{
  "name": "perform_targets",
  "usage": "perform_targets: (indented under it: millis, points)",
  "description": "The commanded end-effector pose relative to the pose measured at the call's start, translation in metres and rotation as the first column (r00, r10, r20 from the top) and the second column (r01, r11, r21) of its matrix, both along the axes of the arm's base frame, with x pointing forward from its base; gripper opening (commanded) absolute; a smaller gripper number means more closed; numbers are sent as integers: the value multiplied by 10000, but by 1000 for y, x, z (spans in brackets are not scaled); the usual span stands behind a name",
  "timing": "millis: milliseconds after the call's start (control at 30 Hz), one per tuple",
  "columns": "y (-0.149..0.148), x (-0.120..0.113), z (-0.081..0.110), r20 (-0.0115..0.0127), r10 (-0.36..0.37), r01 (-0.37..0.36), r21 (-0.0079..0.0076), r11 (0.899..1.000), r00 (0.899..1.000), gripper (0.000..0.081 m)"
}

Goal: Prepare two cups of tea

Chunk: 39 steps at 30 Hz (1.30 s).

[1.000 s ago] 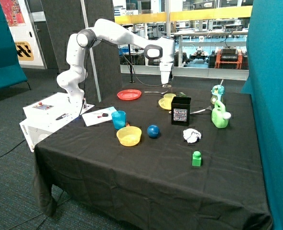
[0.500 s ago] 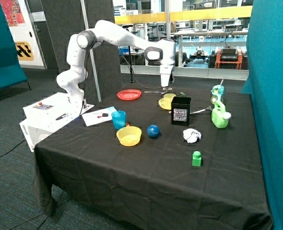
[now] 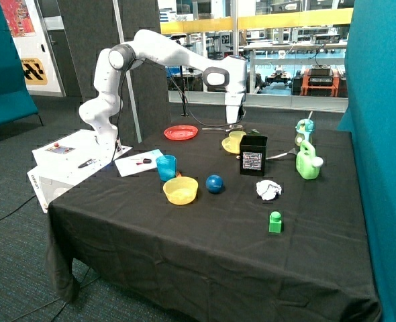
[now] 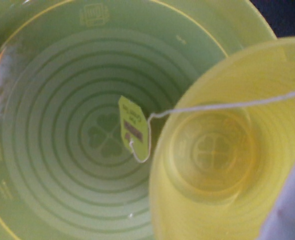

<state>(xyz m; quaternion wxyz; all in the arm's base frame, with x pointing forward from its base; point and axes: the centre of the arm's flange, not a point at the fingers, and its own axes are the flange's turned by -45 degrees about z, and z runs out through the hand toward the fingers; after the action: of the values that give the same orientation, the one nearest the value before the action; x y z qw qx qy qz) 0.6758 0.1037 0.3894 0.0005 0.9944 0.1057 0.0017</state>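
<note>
1. A thin white string [image 4: 227,105] runs across the mouth of the yellow cup [image 4: 222,165], and the yellowish tag [image 4: 133,131] on its end hangs beyond the cup's rim over the yellow saucer [image 4: 62,125]. The inside of the cup shows only its bare moulded bottom.
2. A pale blurred shape at the edge of the wrist view may be the tea bag; it cannot be told for certain.
3. In the outside view the yellow cup [image 3: 237,137] stands on its saucer [image 3: 229,145] near the far side of the table [image 3: 205,241], just behind the black box [image 3: 253,155].
4. The gripper [image 3: 233,122] hangs straight above that cup, pointing down. Whether its fingers are clenched or released cannot be told from either view.
5. The blue tumbler [image 3: 166,168] stands well apart from the yellow cup, just behind the yellow bowl [image 3: 180,190]. Nothing can be made out inside it from here.
6. A blue ball [image 3: 215,183] lies beside the bowl, and a crumpled white paper ball [image 3: 268,190] lies in front of the black box.
7. A red plate [image 3: 181,132] sits near the far edge, a green watering can [image 3: 308,162] to the right of the box, and a small green block [image 3: 275,222] nearest the camera.
</note>
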Motion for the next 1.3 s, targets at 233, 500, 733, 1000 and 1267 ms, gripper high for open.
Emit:
perform_targets:
  millis: [233, 500, 733, 1000, 1267]
  points:
    - [-10, 10, -11, -35, -157, 157, 7, 9999, 9999, 0]
    - [-9, 17, -16, -35, -107, 107, 7, 9999, 9999, 0]
    - [-4, 21, -26, -35, -79, 79, 7, 10000, 10000, 0]
    - [1, 23, -30, -35, -28, 28, 7, 10000, 10000, 0]
    - [3, 21, -30, -35, -30, 30, 7, 10000, 10000, 392]
